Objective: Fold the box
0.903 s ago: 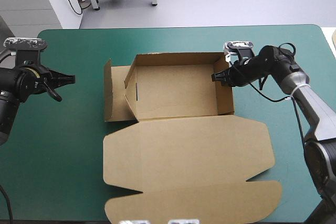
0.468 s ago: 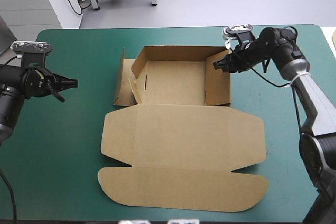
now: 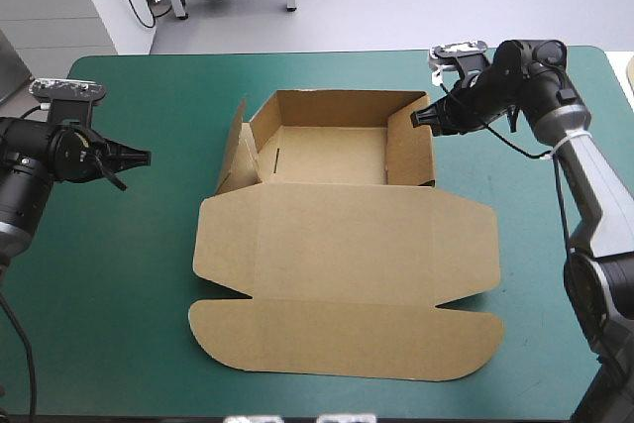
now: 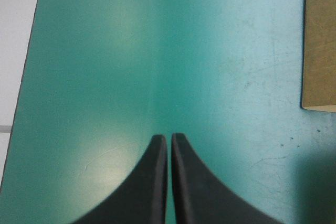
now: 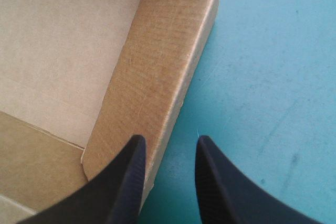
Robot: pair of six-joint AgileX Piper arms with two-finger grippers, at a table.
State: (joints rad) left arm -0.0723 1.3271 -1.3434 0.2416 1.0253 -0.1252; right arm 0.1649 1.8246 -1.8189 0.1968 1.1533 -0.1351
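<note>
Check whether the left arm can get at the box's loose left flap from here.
Probably yes: the left gripper, shut, hangs over the teal-green cover, and nothing lies between it and the flap standing at the left side of the box.

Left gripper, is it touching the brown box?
Apart. The high view shows a bare stretch of teal-green cover between the left gripper, jaws shut, and the box.

High view overlooks the table (image 3: pixel 129 274); both close wrist views catch the box (image 3: pixel 332 151).
</note>
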